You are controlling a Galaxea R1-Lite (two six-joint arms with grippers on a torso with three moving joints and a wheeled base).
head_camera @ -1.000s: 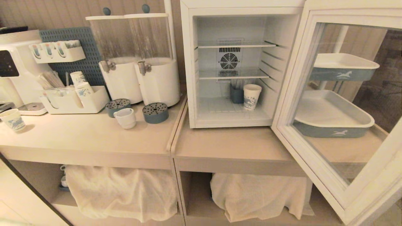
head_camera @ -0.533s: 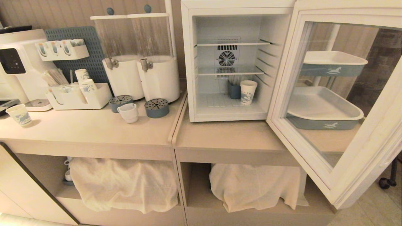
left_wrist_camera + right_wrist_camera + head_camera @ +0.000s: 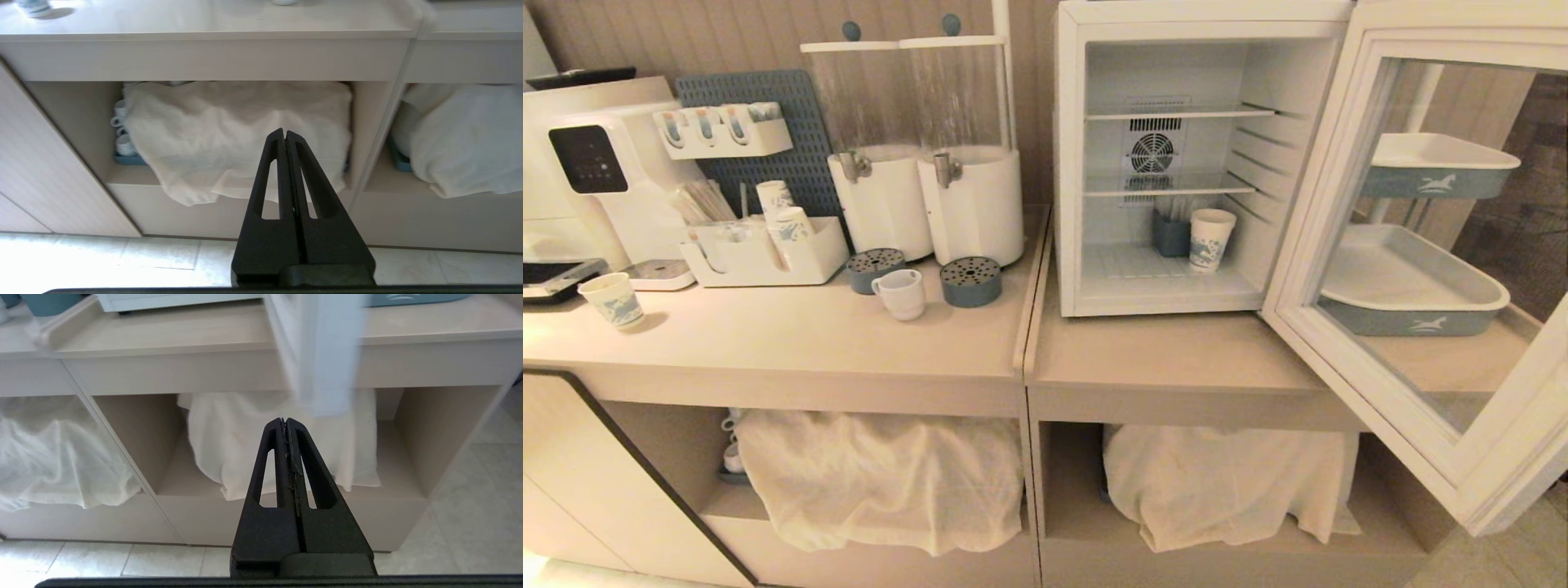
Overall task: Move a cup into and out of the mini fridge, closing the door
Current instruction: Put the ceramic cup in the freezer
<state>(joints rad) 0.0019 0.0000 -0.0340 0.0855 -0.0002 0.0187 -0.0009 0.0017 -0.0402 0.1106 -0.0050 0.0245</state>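
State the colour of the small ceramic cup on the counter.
The cup is plain white, seen best in the head view.

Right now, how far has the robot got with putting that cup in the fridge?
Done: the door stands wide open. In hand: nothing; the left gripper and right gripper are shut and empty, below the counter. Left: the cup on the counter must go into the mini fridge, then out.

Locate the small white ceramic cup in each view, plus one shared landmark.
Head: cup on counter between two blue drip trays.
Left wrist: only its base at the picture's edge, on the counter.
Right wrist: not visible.
Shared landmark: white cloth in the shelf below.
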